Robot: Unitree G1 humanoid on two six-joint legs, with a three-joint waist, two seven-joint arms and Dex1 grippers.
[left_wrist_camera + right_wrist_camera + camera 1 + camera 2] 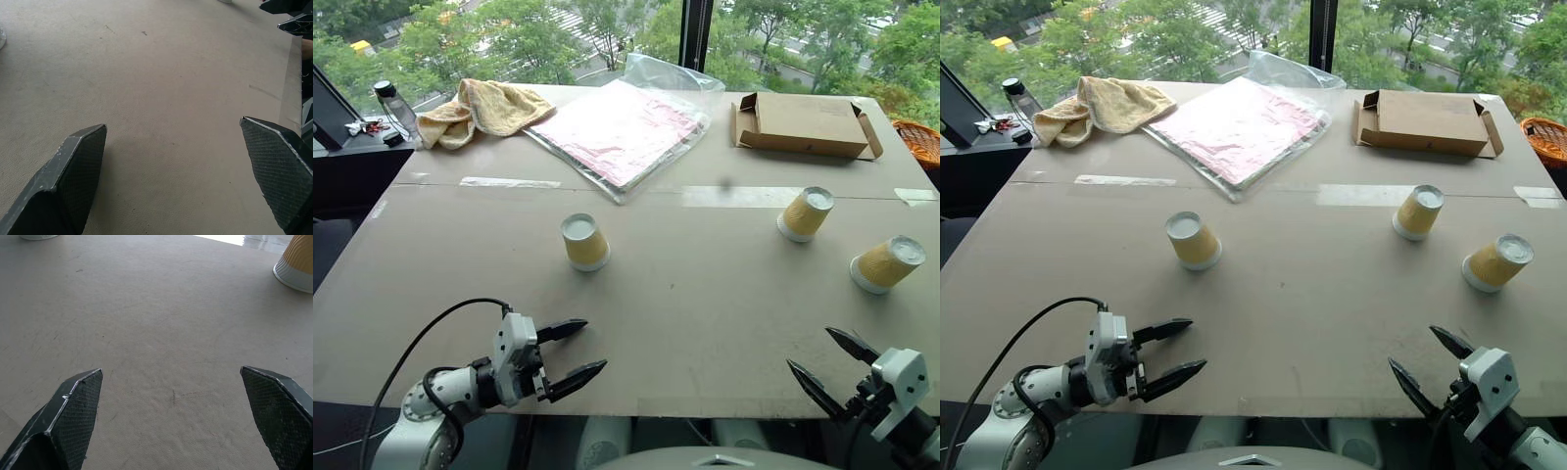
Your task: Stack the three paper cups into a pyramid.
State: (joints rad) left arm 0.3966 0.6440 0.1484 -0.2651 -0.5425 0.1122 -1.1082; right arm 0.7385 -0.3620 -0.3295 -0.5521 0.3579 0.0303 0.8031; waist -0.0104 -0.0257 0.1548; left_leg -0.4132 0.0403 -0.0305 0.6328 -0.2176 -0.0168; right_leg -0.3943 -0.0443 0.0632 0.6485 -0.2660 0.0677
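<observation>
Bench (685, 313): matt grey-beige board, faintly grainy, light scuffs; strips of clear glossy tape (509, 182) along the seam. Three paper cups, upside down: left cup (584, 242), middle cup (805, 213), right cup (886, 263), each with ribbed matt yellow-tan paper sides and a smooth white base and rim. Left gripper (579, 350) and right gripper (827, 364): black matt fingers (73, 176), inner pads cross-hatched and rough, edges worn to bare metal; white smooth plastic housings. Towel (484, 108): soft yellow terry cloth, crumpled. Plastic bag (622, 132): clear, glossy, wrinkled, over pink sheets. Cardboard box (803, 124): brown, matt, flat. Basket (920, 140): orange woven weave.
</observation>
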